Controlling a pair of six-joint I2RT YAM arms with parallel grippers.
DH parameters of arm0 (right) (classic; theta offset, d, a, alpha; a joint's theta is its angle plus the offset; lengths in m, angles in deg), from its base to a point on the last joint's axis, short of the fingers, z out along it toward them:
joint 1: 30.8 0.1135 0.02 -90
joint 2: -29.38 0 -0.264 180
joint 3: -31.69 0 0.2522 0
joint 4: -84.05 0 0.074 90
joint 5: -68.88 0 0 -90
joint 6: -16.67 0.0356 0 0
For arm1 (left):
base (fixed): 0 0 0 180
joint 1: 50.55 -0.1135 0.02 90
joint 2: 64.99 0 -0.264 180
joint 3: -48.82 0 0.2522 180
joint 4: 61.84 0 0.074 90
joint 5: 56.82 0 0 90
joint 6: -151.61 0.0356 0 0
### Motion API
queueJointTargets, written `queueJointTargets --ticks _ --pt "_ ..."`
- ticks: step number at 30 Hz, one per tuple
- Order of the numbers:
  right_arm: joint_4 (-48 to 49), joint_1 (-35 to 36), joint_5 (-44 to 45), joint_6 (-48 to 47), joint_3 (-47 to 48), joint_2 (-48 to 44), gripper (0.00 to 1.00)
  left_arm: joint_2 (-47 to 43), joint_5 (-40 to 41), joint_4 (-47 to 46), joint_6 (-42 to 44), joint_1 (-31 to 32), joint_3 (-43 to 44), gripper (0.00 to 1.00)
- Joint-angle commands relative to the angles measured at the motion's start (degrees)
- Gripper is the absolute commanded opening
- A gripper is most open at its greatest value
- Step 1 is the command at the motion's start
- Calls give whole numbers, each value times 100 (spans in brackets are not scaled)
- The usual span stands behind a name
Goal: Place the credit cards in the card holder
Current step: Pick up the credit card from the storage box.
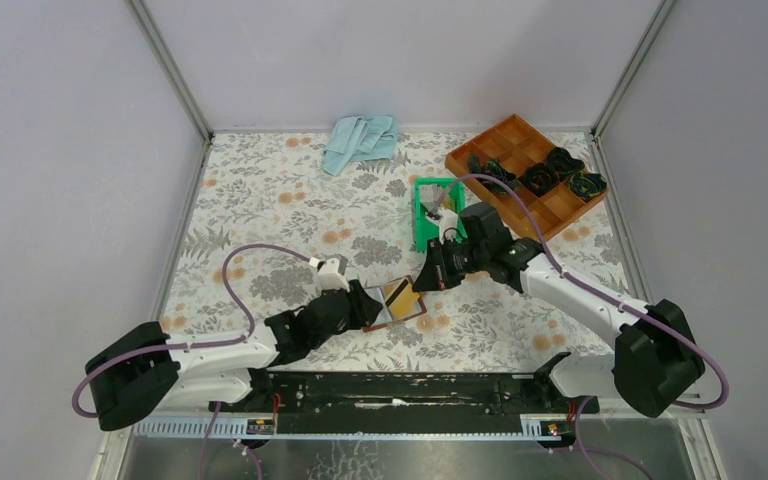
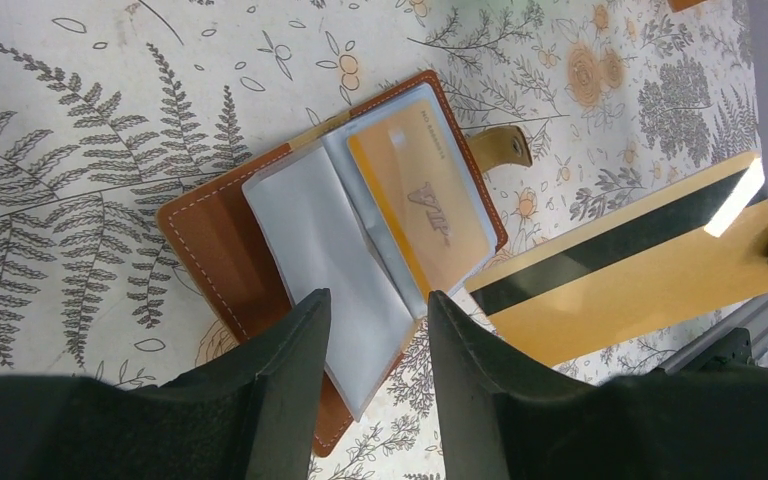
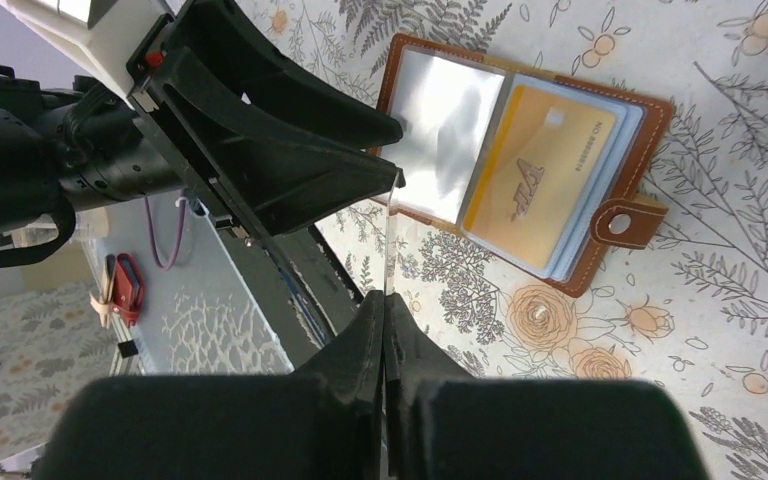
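Observation:
The brown leather card holder (image 2: 210, 240) lies open on the flowered table, its clear sleeves fanned out. One gold-tan credit card (image 2: 420, 200) sits in a sleeve. My left gripper (image 2: 380, 297) is open, its fingers either side of the free edge of a clear sleeve page. My right gripper (image 3: 385, 298) is shut on a second gold-tan credit card with a dark stripe (image 2: 630, 270), seen edge-on (image 3: 388, 240) in the right wrist view and held just beside the holder (image 3: 650, 130). From above, both grippers meet at the holder (image 1: 410, 315).
A green plastic bin (image 1: 438, 210) stands just behind the right arm. An orange-brown wooden compartment tray (image 1: 525, 170) with dark coiled items is at the back right. A light blue cloth (image 1: 362, 140) lies at the back. Grey walls enclose the table.

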State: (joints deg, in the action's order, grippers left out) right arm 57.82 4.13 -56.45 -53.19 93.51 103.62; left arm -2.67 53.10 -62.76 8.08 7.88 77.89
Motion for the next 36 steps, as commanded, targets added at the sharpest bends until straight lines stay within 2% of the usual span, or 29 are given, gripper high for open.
queueJointTargets --ticks 1,8,22,36 --pt "574 40 -409 181 -167 105 0 75 -109 -609 185 -51 -58 49" --pt "554 39 -455 70 -140 325 0 147 -149 -650 243 -140 -43 49" --pt "365 39 -589 -54 -294 174 0 21 -337 -937 256 -388 -323 48" --pt "766 39 -856 6 -148 844 0 -113 -420 -1167 272 -556 -484 48"
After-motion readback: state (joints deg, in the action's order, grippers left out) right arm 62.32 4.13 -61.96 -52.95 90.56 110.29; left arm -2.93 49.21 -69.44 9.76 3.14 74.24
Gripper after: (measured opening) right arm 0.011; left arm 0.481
